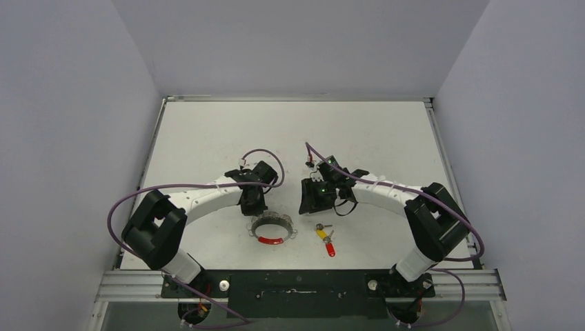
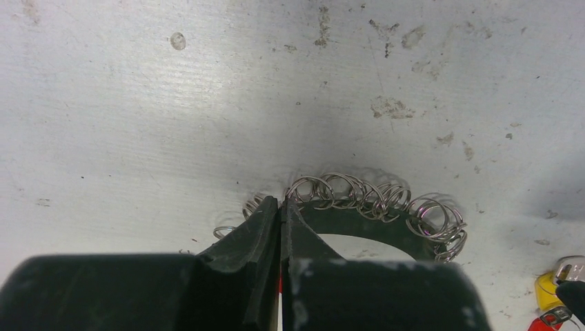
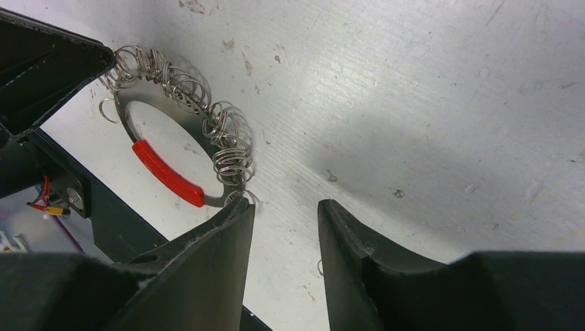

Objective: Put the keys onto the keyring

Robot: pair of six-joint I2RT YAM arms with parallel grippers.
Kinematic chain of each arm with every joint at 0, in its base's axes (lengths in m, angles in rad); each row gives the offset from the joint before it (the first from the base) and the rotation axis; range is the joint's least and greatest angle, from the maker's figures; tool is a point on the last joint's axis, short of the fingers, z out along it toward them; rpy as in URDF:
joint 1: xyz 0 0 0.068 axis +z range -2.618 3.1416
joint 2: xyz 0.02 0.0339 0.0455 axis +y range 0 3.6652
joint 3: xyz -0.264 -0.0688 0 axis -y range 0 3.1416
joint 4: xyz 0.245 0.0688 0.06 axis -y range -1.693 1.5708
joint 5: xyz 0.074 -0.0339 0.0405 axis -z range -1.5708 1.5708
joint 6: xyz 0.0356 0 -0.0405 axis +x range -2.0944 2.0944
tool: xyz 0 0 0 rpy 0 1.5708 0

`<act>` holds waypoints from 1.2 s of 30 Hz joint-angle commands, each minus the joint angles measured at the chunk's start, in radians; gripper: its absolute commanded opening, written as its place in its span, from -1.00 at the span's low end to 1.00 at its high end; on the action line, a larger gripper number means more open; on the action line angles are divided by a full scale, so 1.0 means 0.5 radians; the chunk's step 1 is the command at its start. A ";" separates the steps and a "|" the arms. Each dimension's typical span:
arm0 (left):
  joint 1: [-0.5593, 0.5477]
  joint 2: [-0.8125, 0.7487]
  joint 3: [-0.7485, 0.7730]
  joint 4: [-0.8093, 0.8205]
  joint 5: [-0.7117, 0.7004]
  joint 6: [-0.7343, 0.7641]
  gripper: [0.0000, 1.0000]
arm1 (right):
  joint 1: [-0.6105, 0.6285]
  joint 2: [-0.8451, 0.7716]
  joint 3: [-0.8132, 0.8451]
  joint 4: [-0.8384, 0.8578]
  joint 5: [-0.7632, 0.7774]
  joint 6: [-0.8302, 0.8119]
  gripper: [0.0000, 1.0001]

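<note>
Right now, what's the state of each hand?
Left hand: closed, tips at the keyring rim; can't tell if a coil is pinched.
Right hand: open, holding nothing.

Two keys: a yellow-headed key (image 1: 321,234) and a red-headed key (image 1: 330,249). One keyring (image 1: 270,240). One desk (image 1: 207,138). Two end effectors: left end effector (image 1: 255,208), right end effector (image 1: 308,205).

Silvery keyring (image 1: 271,241) flat, keys (image 1: 325,240) nearby
</note>
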 commanded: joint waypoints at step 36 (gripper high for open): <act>-0.085 -0.810 -0.289 0.844 0.753 0.853 -1.00 | -0.179 -1.223 -0.778 1.633 -0.397 -0.479 0.56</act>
